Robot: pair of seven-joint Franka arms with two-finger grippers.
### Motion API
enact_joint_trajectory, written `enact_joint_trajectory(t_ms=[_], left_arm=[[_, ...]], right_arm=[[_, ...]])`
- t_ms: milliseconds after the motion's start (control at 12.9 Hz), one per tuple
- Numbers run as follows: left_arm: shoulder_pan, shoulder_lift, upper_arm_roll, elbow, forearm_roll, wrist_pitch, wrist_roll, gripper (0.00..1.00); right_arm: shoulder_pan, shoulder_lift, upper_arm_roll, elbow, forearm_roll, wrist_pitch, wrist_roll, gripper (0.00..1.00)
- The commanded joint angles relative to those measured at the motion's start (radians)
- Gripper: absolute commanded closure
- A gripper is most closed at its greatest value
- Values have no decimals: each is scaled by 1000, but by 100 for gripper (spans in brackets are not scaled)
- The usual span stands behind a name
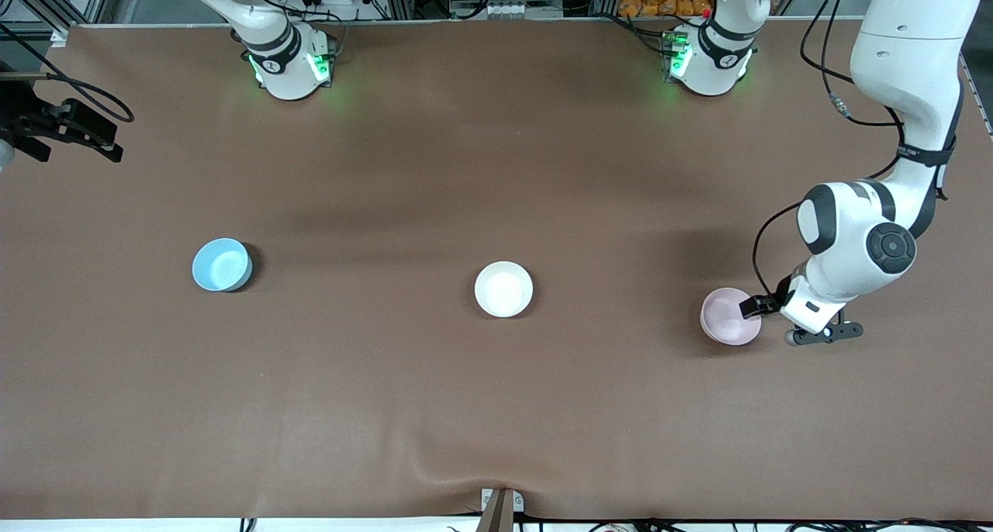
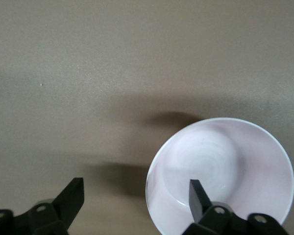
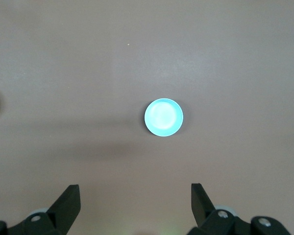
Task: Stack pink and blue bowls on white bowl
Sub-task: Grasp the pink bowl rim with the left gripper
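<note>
At centre left of the front view the blue bowl [image 1: 222,264] sits untouched on the table [image 1: 496,408]; the right tool [image 3: 135,203] waits high above it, fingers spread and empty. The white bowl [image 1: 503,288] is mid-frame. At lower right the left tool [image 1: 756,309], open, straddles the pink bowl [image 1: 728,316] at its rim (one finger [image 2: 199,198] inside). A shallow bite could tip or skid it.

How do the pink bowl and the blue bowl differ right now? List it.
The pink bowl is very pale pink; the blue bowl is sky blue. The pink bowl sits toward the left arm's end of the table with the open left gripper straddling its rim; the blue bowl sits untouched toward the right arm's end. Both look equal in size, upright, empty.
</note>
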Motion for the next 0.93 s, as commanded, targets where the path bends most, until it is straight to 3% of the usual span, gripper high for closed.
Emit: enact_joint_trajectory(t_ms=[0,78,311,622,855], left_arm=[[6,28,-4,27,17,7,8,37],[7,29,-4,25,17,7,8,57],[7,45,-4,36,8,7,5,100],[7,-26,-7,10,11,-7,23,100],[-2,-101,-33,13,7,-108,5,100]], right_arm=[[-17,-1,10,6,5,-9,0,0],[-17,-1,10,6,5,-9,0,0],[-18,5,10,6,3,-9,-2,0],[-15,5,10,6,3,-9,0,0],[-18,7,10,6,5,-9,0,0]])
